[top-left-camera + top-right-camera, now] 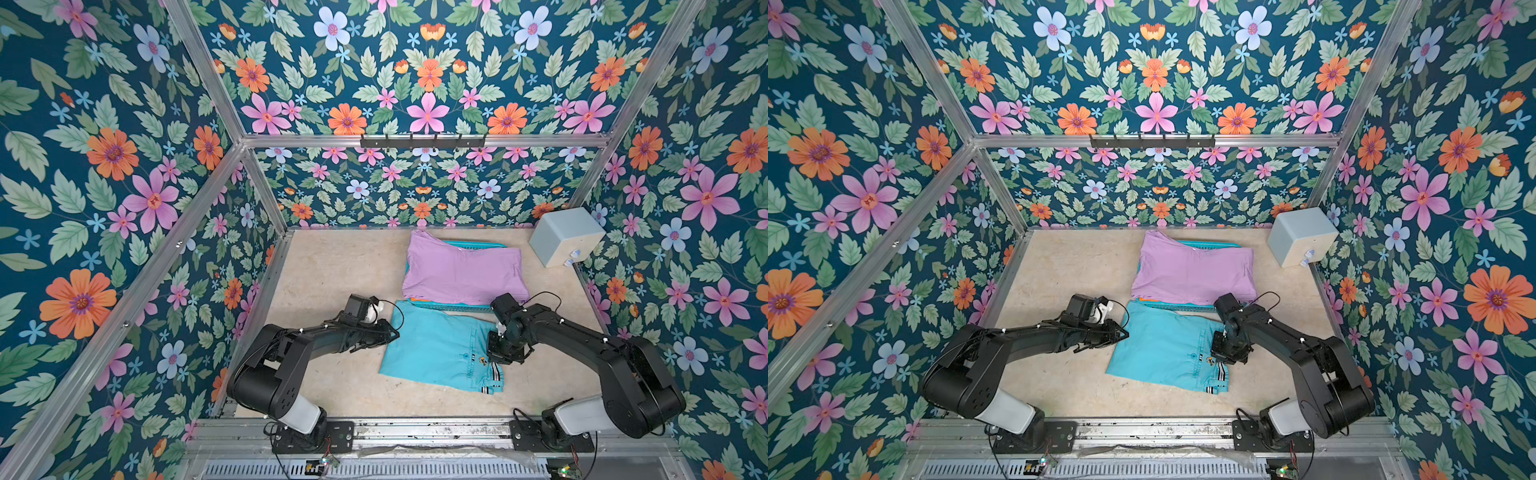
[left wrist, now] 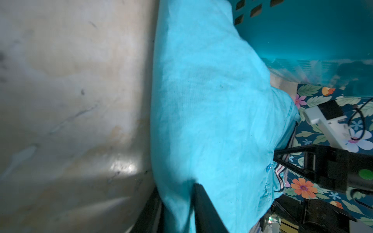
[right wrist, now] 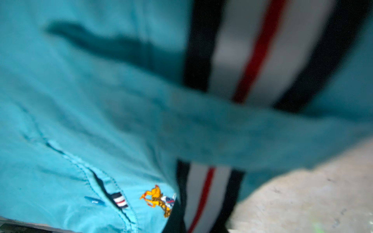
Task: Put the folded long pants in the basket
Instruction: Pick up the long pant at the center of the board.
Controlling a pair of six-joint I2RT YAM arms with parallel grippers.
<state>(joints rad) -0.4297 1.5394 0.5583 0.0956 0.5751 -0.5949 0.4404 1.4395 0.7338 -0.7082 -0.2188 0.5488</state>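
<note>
Turquoise folded long pants (image 1: 436, 349) (image 1: 1163, 349) lie flat on the table, just in front of the basket (image 1: 457, 309). Lilac folded pants (image 1: 461, 270) cover the teal basket's top, with an orange edge (image 1: 415, 298) showing beneath them. My left gripper (image 1: 395, 332) (image 2: 177, 209) is closing on a fold at the turquoise pair's left edge (image 2: 212, 111). At that pair's right side my right gripper (image 1: 496, 356) (image 3: 199, 224) is shut on the striped waistband (image 3: 252, 60), close to the embroidered emblem (image 3: 157, 198).
A pale grey-blue box (image 1: 567, 237) stands at the back right corner. The basket's perforated wall (image 2: 302, 36) rises right behind the turquoise cloth. Aluminium frame posts and floral walls close in the table; a black hook rail (image 1: 424, 141) hangs on the back wall.
</note>
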